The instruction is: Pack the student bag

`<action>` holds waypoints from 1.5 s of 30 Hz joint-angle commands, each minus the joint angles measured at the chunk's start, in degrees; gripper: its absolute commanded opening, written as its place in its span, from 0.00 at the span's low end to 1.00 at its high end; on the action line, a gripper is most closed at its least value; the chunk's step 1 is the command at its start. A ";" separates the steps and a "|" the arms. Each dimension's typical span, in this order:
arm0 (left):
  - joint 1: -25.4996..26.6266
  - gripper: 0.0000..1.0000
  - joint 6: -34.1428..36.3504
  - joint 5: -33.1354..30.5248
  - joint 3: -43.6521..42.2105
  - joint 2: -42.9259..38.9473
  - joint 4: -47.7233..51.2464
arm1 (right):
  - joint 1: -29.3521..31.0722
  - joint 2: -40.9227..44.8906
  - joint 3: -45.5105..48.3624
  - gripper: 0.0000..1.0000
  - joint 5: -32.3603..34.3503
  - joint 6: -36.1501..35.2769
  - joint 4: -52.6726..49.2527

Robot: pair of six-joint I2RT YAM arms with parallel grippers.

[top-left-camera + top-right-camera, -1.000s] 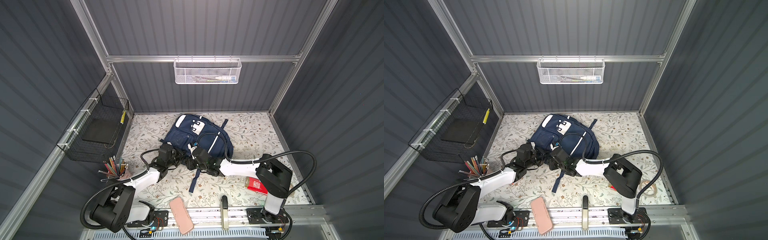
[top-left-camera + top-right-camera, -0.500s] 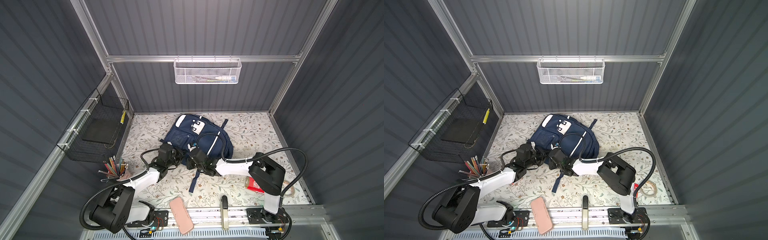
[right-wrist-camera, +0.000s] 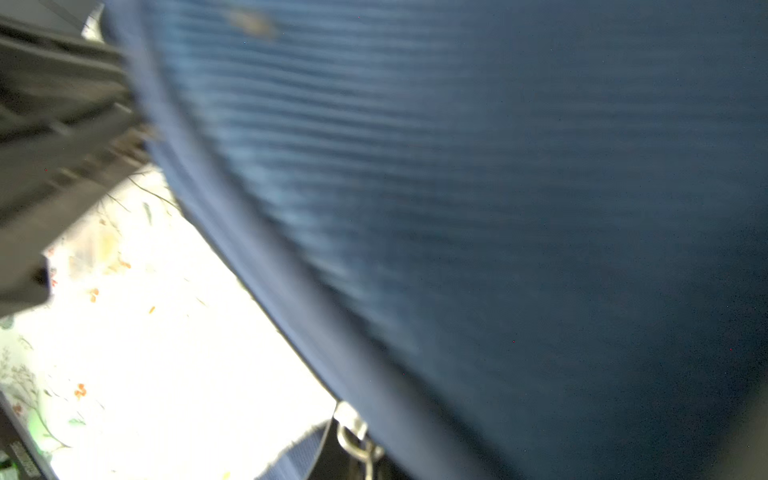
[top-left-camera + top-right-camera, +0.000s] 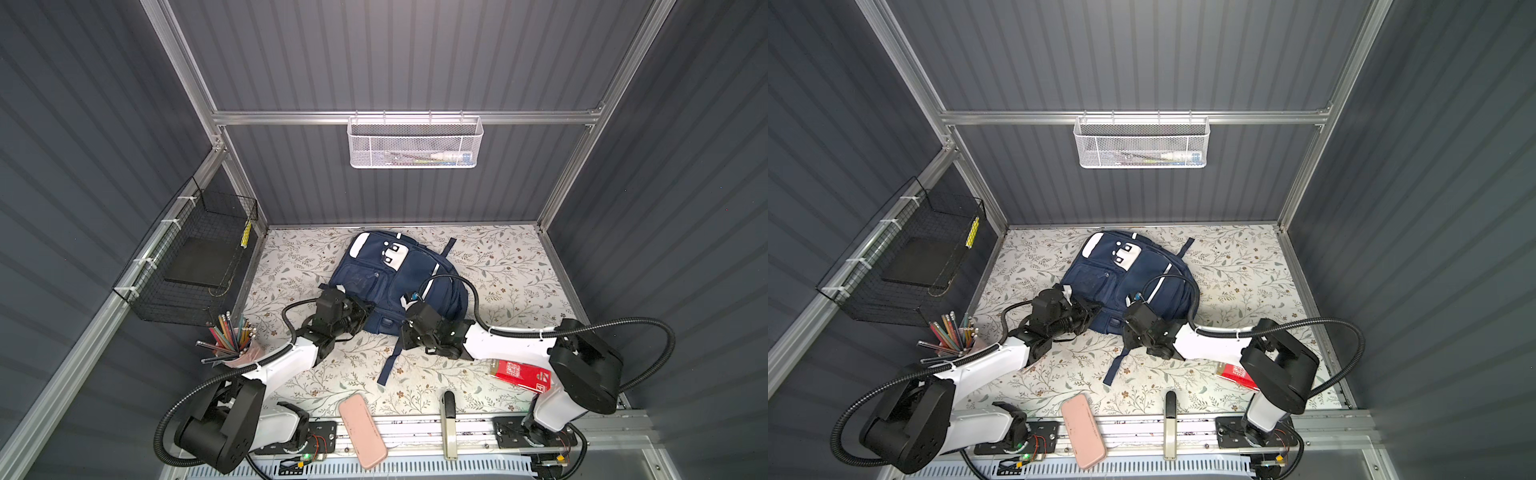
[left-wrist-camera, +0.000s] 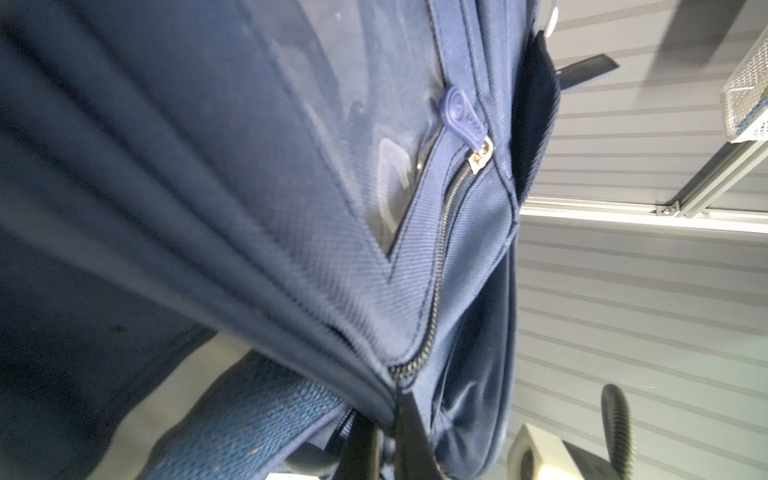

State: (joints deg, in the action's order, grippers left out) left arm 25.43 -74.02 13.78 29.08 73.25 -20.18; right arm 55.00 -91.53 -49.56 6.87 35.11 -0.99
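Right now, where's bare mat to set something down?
Free: mat between backpack and right wall; strip between backpack and left wall. Crowded: backpack's near edge, left gripper and right gripper there; red box corner.

Pink case (image 4: 362,430) front edge; pencil cup (image 4: 243,356) left; red packet (image 4: 521,376) right (partly hidden); mesh basket (image 4: 414,143) above.

Navy student bag (image 4: 399,282) flat, front up, centre; white patches far end; pocket zip seemingly closed.
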 commanded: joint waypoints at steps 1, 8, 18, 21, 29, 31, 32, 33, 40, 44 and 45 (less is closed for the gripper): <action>-2.70 0.00 3.20 -2.45 -0.35 -0.35 2.00 | -3.70 3.29 3.31 0.00 0.54 0.36 -9.55; -4.75 0.00 6.34 -2.52 1.13 -0.01 4.84 | -12.78 13.99 11.91 0.00 -2.37 -3.12 -12.48; -5.20 0.00 9.81 -1.99 5.00 4.44 6.67 | -23.94 15.55 6.53 0.00 -8.28 -14.52 -19.22; -6.48 0.11 12.46 -2.20 7.79 7.70 6.91 | -18.63 16.31 5.63 0.00 -6.96 -13.98 -20.97; -11.72 1.00 12.71 3.99 13.74 14.85 1.59 | -5.44 10.56 -3.85 0.00 -10.59 -10.88 -14.35; -11.35 1.00 11.72 3.58 12.83 10.66 5.64 | -3.04 5.63 -8.05 0.00 -11.26 -10.65 -11.78; -10.88 1.00 10.77 3.32 11.31 7.87 7.78 | -2.09 2.70 -10.72 0.00 -11.79 -10.22 -10.62; -10.31 1.00 10.05 3.04 9.97 5.31 9.58 | -1.65 0.04 -13.49 0.00 -12.85 -9.91 -9.98; -3.64 0.94 5.02 -2.14 1.27 -10.25 16.99 | 3.50 -15.89 -32.82 0.00 -15.61 -11.08 -9.99; -1.57 0.62 3.95 -3.54 -0.16 -8.97 16.16 | 3.79 -16.77 -32.82 0.00 -16.78 -8.74 -7.45; -1.59 0.60 3.22 -3.05 -0.57 -7.36 14.59 | 3.92 -16.22 -31.97 0.00 -16.42 -8.86 -6.86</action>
State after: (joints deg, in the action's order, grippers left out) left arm 22.92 -69.10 10.02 30.28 63.26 -6.07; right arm 57.89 -109.36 -80.53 -7.57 25.98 -13.08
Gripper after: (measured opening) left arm 0.619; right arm 0.072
